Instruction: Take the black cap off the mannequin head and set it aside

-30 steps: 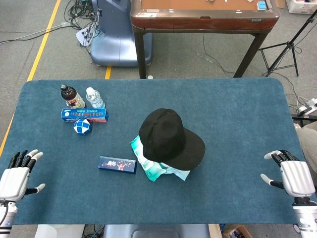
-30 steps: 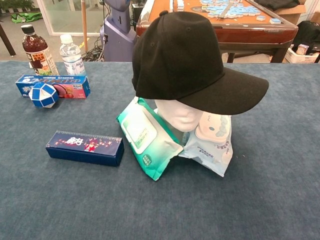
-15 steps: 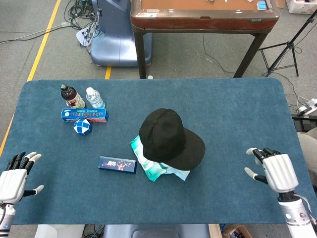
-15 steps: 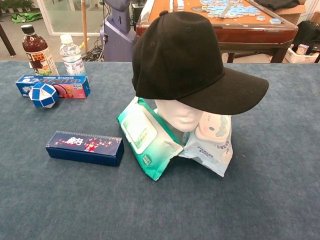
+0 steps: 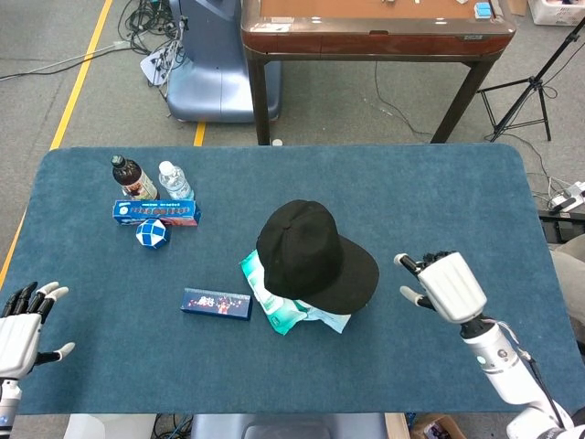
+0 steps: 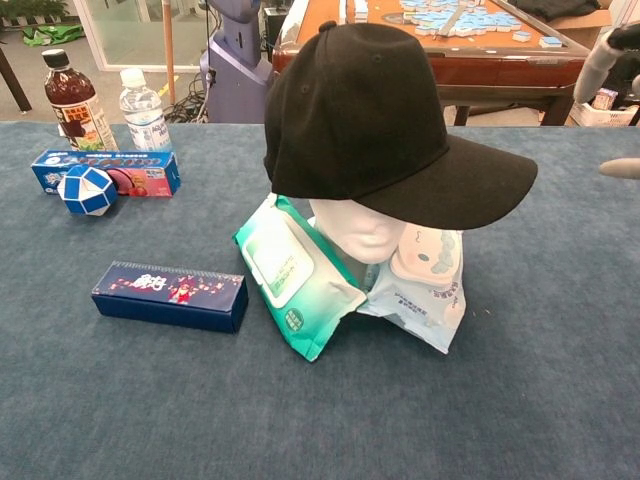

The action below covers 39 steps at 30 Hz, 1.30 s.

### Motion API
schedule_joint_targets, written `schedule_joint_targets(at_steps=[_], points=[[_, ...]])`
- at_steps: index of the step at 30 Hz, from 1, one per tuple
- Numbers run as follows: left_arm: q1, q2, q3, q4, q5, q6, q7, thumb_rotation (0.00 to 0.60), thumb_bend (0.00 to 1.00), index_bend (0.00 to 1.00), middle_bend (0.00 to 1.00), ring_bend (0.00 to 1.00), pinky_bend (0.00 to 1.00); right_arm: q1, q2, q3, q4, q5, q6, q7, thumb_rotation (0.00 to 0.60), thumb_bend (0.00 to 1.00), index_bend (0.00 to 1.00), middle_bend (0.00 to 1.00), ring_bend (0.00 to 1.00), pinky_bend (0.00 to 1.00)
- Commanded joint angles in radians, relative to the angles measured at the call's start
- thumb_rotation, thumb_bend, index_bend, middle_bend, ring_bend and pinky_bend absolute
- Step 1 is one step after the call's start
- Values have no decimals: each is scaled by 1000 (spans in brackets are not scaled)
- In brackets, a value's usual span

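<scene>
Grey floor (image 5: 82, 91) (yellow line (image 5: 80, 71)), brown table (image 5: 375, 32) behind.

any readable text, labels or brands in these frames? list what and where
Nothing reads cleanly.
Dark blue box: printed graphics and characters, too blurred to read.
Blue carton: print too small.
Green wipes pack: label unreadable.
Pale blue wipes pack: small print, unreadable.
Dark bottle and water bottle: labels blurred.
Black cap: no visible logo.
</scene>
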Motion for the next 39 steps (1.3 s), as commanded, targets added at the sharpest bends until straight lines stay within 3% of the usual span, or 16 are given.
schedule_joint_targets(at_steps=[1,12,23,39], points=[[2,1,-1,0,-2,1,-1,600,73,200,152,30,65,24,-21,-7,11,-8,-22,-15,600,0,443,930,804,907],[3,-1,1,0,-5,-4,10,600,73,200,159,36,68,92,-123,-10,105,-22,-26,39,600,0,444,960,833,929],[6,1,1,-1,-7,-3,8,600,73,201,166,41,78,133,-245,-17,248,-65,71,130,600,0,495,1000,876,961],[8,2,-1,-3,-11,-5,10,600,73,201,176,50,93,161,-293,-29,316,-70,130,162,600,0,528,1000,885,966]])
